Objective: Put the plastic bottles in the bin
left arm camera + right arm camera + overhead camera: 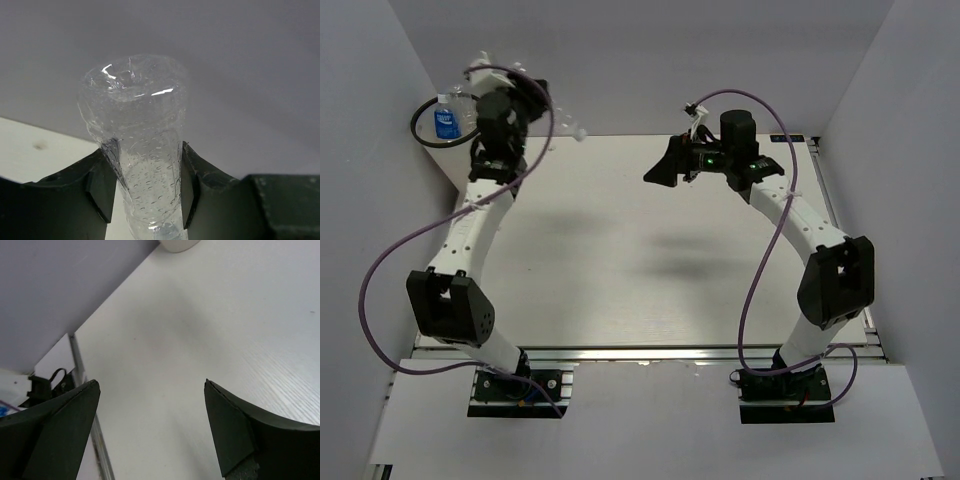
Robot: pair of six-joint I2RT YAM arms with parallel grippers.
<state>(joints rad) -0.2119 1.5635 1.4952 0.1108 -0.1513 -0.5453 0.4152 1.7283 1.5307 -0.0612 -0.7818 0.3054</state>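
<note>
My left gripper point(515, 92) is raised at the back left, just right of the bin point(420, 128), a white container with a black ring round its rim. In the left wrist view this gripper point(145, 146) is shut on a clear unlabelled bottle point(134, 105), whose base points toward the wall. A clear bottle with a blue label point(447, 121) lies inside the bin. My right gripper point(665, 166) is open and empty above the back middle of the table, jaws wide apart in the right wrist view point(150, 386). The orange bottle is out of view, and the other clear one is in the bin too.
White walls close in the table point(650, 260) at the back and on both sides. An aluminium rail point(85, 385) runs along the table edge. A white rounded thing point(177, 244) sits by the wall at the top of the right wrist view.
</note>
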